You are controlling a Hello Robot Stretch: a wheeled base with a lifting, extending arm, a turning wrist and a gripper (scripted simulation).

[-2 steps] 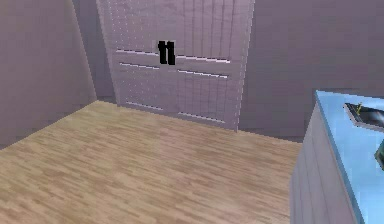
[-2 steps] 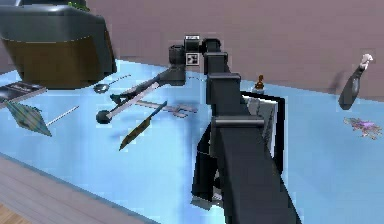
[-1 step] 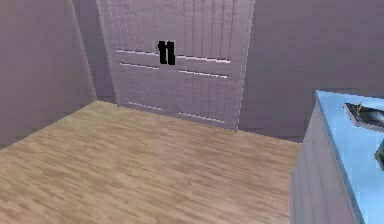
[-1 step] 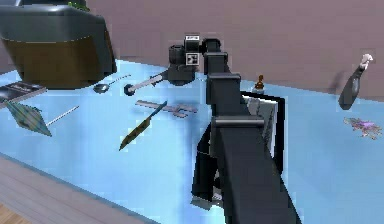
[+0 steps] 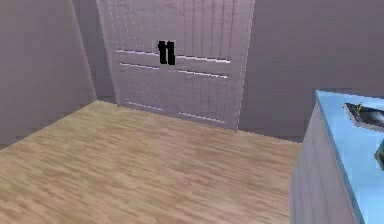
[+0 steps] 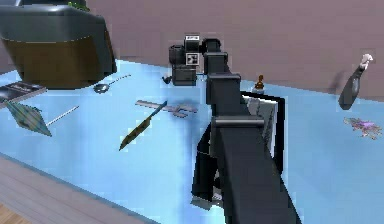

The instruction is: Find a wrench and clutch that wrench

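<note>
A light blue tabletop point(image 6: 80, 150) is stretching across the arm side view, and a grey-violet wall is standing behind it. In the forward view a pale wooden floor point(image 5: 150, 160) is running to a double door point(image 5: 180, 75) with two black handles point(image 5: 163, 52), and a corner of a blue top is showing at that view's right edge.

On the tabletop I am counting one big dark olive object point(image 6: 60, 45) at the far left, two flat book-like things point(image 6: 25, 105), one spoon point(image 6: 106, 87), one dark green blade-like piece point(image 6: 135, 130), one black-framed flat thing beside the arm point(image 6: 240, 150), one small brown bottle point(image 6: 258, 82) and one spray bottle point(image 6: 352, 85).

One grey tool point(image 6: 165, 107) with a forked end, shaped like a wrench, is lying flat just left of the arm. The gripper point(image 6: 180, 72) is standing near it. I cannot tell whether the fingers are holding anything.
</note>
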